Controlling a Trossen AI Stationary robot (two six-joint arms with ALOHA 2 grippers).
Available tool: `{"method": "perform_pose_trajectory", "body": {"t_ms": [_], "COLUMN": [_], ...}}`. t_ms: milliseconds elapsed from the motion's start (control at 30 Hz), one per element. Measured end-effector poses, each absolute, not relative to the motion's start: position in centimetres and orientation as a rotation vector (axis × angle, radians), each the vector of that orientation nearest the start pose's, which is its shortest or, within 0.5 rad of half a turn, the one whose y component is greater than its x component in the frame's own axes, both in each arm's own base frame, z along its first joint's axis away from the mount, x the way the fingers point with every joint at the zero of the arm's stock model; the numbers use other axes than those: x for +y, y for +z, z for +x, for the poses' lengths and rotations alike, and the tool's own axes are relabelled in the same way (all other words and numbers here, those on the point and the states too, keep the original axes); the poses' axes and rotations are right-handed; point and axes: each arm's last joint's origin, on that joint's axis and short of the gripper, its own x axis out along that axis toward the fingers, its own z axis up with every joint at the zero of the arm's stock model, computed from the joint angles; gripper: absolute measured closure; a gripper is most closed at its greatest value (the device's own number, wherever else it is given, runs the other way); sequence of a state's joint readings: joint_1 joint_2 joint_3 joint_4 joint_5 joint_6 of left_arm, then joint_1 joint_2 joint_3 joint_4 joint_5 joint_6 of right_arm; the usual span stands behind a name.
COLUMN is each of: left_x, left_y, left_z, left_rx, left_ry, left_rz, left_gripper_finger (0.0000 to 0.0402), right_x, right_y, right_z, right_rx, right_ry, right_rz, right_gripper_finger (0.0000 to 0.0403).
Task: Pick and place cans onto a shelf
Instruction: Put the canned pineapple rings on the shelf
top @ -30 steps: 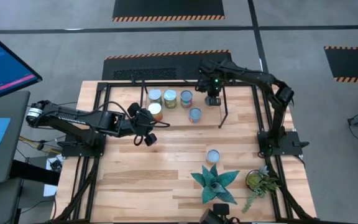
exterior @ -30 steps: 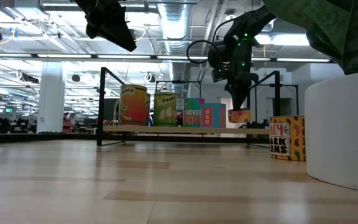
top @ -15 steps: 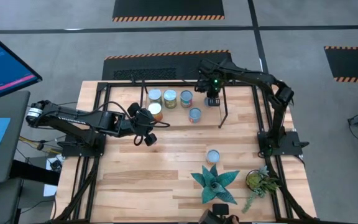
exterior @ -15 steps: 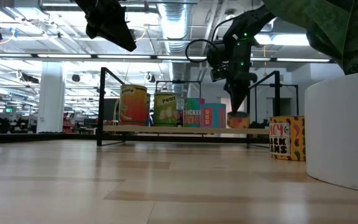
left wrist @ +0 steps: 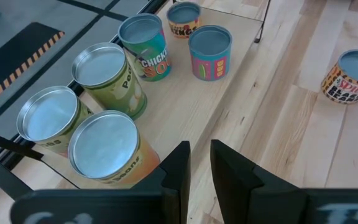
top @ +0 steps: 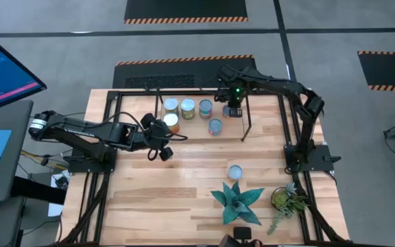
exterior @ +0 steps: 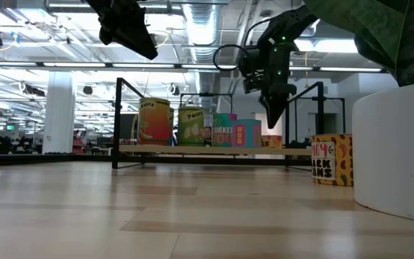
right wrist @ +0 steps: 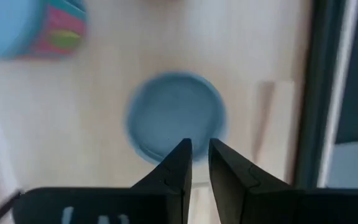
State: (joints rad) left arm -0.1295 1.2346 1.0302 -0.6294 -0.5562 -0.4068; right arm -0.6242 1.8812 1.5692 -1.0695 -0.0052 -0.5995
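our right gripper hangs just above a small can standing on the shelf, fingers a narrow slit apart and holding nothing. five more cans stand on that shelf. our left gripper waits beside it, fingers nearly together, empty. another can stands on the table near the plants.

Colourful cans on a pale wood shelf with black rods.

Silver-topped cans: an orange-labelled can, a green can, a teal can with orange lettering, and a pink-and-blue striped can. On the light wooden table, a black-and-orange can stands beside blue-green plants.
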Motion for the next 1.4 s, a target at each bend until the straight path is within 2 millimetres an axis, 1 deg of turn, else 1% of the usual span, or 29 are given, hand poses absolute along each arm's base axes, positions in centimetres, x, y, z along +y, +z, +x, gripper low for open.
{"method": "perform_pose_trajectory", "body": {"t_ms": [200,300,367,433,567,700,867,1267,1400], "left_x": [-1.7,-1.7,-1.7,-1.7,-1.7,-1.7,-1.7,-1.7,-1.7], "left_y": [29.3,29.3,29.3,29.3,29.3,29.3,29.3,29.3,29.3], "left_z": [24.7,24.7,24.7,24.7,24.7,24.7,24.7,24.7,24.7], "left_rx": [0.692,0.692,0.692,0.691,0.693,0.695,0.695,0.697,0.697], "left_ry": [0.551,0.551,0.551,0.551,0.545,0.538,0.538,0.535,0.535], "left_rz": [-0.097,-0.097,-0.097,-0.099,-0.107,-0.112,-0.112,-0.107,-0.106], "left_gripper_finger": [0.0349,0.0349,0.0349,0.0349,0.0349,0.0349,0.0349,0.0349,0.0349], "right_x": [-19.7,-18.8,-18.6,-18.6,-19.1,-19.7,-19.8,-20.5,-20.7], "right_y": [24.0,24.2,24.4,24.3,22.9,22.5,22.5,22.4,22.5], "right_z": [31.7,33.1,33.6,33.7,33.9,33.7,33.9,33.2,33.5], "right_rx": [1.388,1.33,1.301,1.299,1.34,1.351,1.331,1.356,1.319], "right_ry": [-0.043,-0.074,-0.087,-0.087,-0.098,-0.098,-0.111,-0.121,-0.14], "right_rz": [-0.114,-0.187,-0.215,-0.215,-0.173,-0.152,-0.155,-0.114,-0.133], "right_gripper_finger": [0.0324,0.0324,0.0324,0.0324,0.0324,0.0324,0.0324,0.0324,0.0324]}}
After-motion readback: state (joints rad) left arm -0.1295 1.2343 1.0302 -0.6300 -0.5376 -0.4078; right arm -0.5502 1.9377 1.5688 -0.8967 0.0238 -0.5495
